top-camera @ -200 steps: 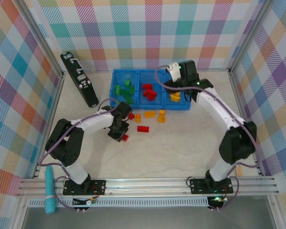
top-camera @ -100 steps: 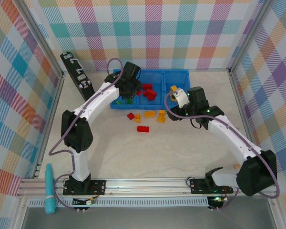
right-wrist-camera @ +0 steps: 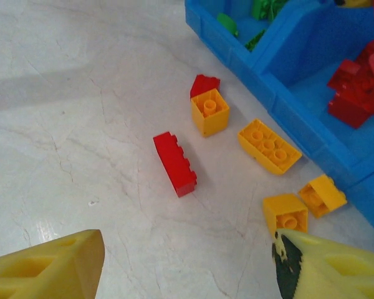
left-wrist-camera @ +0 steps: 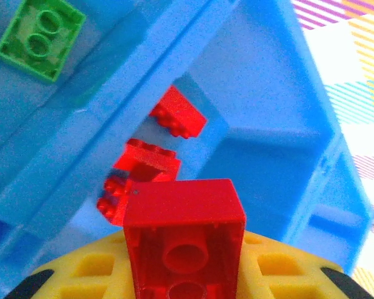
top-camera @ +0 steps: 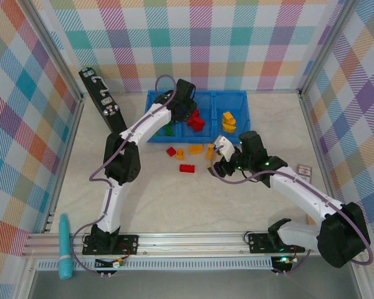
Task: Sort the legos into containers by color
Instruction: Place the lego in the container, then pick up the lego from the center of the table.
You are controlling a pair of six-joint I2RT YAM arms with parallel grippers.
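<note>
Now | my left end effector (top-camera: 187,111) clamps a red brick (left-wrist-camera: 184,232) over the tray (left-wrist-camera: 268,81) | my right end effector (right-wrist-camera: 187,268) gapes

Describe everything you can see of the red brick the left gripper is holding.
The red brick is glossy plastic and roughly square, its hollow underside with round tubes turned toward the wrist camera. The left gripper is shut on it, yellow fingers against it. It hangs over the blue tray, by the compartment holding other red bricks, touching nothing else.
</note>
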